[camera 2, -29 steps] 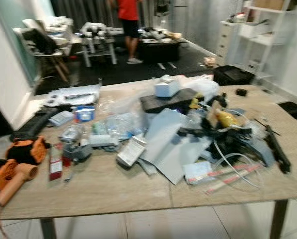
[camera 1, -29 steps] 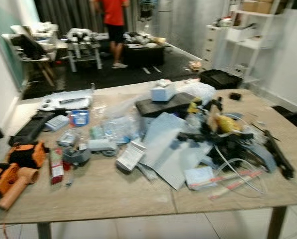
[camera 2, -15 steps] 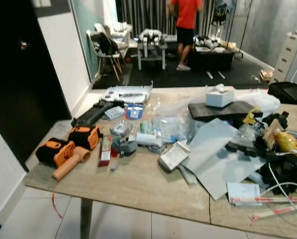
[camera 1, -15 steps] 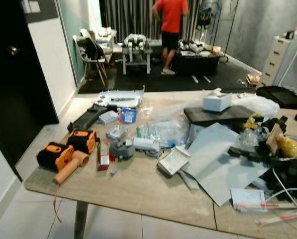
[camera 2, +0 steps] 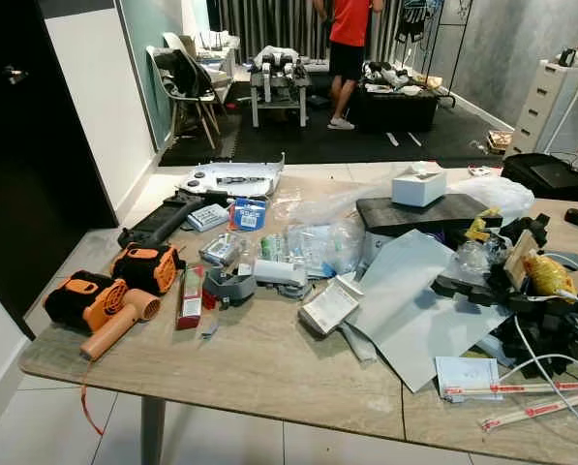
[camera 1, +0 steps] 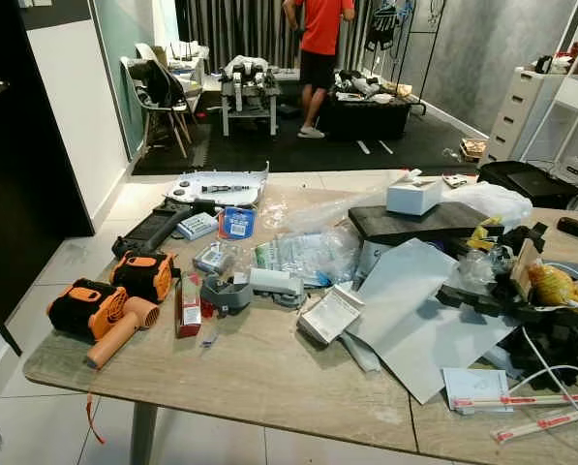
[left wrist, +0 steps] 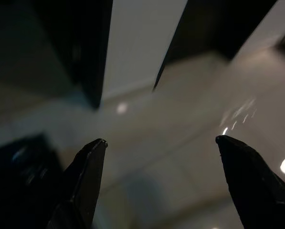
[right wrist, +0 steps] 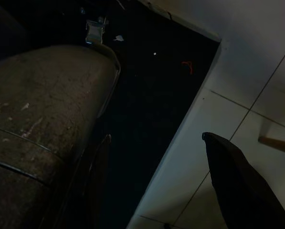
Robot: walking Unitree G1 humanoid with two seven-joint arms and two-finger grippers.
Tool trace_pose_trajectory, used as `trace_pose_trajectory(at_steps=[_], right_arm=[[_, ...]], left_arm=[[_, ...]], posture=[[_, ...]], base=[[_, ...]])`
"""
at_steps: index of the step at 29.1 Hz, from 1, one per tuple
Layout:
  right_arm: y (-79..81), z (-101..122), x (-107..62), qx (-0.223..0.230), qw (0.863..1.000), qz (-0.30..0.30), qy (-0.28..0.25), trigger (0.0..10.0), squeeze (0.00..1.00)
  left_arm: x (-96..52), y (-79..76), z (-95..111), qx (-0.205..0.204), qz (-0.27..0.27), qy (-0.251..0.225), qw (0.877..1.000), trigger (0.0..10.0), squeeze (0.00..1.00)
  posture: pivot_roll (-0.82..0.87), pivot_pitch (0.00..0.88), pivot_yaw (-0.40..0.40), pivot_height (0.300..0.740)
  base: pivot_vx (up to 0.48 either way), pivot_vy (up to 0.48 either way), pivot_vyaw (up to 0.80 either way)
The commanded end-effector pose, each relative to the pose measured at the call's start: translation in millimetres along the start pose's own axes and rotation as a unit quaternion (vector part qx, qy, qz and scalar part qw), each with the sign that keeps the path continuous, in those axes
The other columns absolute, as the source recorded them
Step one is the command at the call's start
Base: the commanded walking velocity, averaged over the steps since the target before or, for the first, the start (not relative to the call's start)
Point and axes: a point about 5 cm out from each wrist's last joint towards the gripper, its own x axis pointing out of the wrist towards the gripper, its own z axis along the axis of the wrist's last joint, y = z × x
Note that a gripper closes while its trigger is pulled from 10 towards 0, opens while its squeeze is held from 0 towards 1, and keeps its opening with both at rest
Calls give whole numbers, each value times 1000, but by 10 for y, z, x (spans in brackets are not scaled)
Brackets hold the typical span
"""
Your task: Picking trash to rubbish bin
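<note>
A big wooden table (camera 1: 269, 373) is seen in front, covered with mess. The near edge is mostly bare, and a strip of bare wood runs along it. White floor tiles (camera 1: 46, 291) are seen to the left of the table, beside a dark door (camera 1: 17, 174), and there is open room there.

An orange tool (camera 1: 100, 312) is laid near the left corner, with a small red box (camera 1: 188, 303) just beside it. A big grey sheet (camera 1: 419, 315) is spread in the middle, and a white box (camera 1: 412, 196) is set on a black board (camera 1: 419, 223) behind it. Clear plastic bags (camera 1: 303, 254) and white wrappers (camera 1: 521, 426) are scattered about as trash. No bin can be picked out.

A person (camera 1: 318, 44) in a red shirt is seen far back on the dark floor, near a chair (camera 1: 163, 92).

The left gripper (left wrist: 161, 143) is hung low over pale floor, fingers spread wide, nothing held. The right gripper (right wrist: 156, 138) is hung beside a dark mat (right wrist: 152, 95), also spread and holding nothing.
</note>
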Motion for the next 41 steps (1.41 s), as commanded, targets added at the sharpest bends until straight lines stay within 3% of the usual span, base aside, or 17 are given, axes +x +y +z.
trace_pose_trajectory(at_steps=[1,2,5,8,10,13,14,15,19,21,23,26,31,33,37,41], right_arm=[[43,-51,1,3,1000,7,6,10000,0],[42,-61,-1,5,1000,8,7,10000,0],[35,-66,-2,5,1000,7,8,10000,0],[27,-70,-4,4,1000,6,8,10000,0],[28,-68,-4,3,1000,7,9,10000,0],[38,-53,0,2,1000,8,7,10000,0],[48,-46,2,3,1000,9,6,10000,0],[48,-46,2,3,1000,9,6,10000,0],[81,-51,6,7,1000,12,6,10000,0],[100,-74,6,12,1000,13,7,10000,0],[110,-99,4,15,1000,14,10,10000,0],[113,-126,1,18,1000,13,13,10000,0],[113,-150,-2,22,1000,11,16,10000,0],[112,-149,-2,22,1000,11,16,10000,0],[108,-145,-2,22,1000,11,15,10000,0],[98,-128,-1,18,1000,11,14,10000,0]], left_arm=[[57,-10,174,-16,-2,-39,999,10000,0],[139,-177,429,-37,-41,-89,994,10000,0],[187,-422,646,-55,-117,-130,983,10000,0],[186,-781,854,-70,-227,-161,958,10000,0],[137,-1065,943,-65,-316,-168,931,10000,0],[-44,-1488,956,-46,-459,-162,872,10000,0],[-149,-1632,913,-33,-513,-152,844,10000,0],[-149,-1632,913,-33,-513,-152,844,10000,0],[-446,-1914,736,4,-639,-111,761,10000,0],[-524,-1973,669,20,-671,-93,735,10000,0],[-545,-1998,625,32,-684,-80,724,10000,0],[-558,-2033,595,44,-683,-73,726,10000,0],[-610,-2113,486,62,-665,-59,742,10000,0],[-646,-2129,435,63,-665,-53,742,10000,0],[-689,-2143,397,56,-672,-45,737,10000,0],[-805,-2147,264,42,-691,-20,721,10000,0]], posture=[[-88,97,5,740],[-88,97,5,740],[-88,97,5,740],[-88,93,1,740],[-88,93,1,740],[-80,96,4,740],[-83,97,9,740],[-83,97,9,740],[-89,99,17,740],[-94,100,22,740],[-95,102,24,740],[-100,103,27,740],[-101,106,30,740],[-101,106,30,740],[-101,108,28,740],[-94,107,21,740]], base=[[0,0,0],[0,0,0],[0,0,0],[0,0,0],[0,0,0],[0,0,0],[0,0,0],[0,0,0],[0,0,0],[0,0,0],[0,0,0],[0,0,0],[0,0,0],[0,-480,0],[0,-480,0],[0,-428,0]])
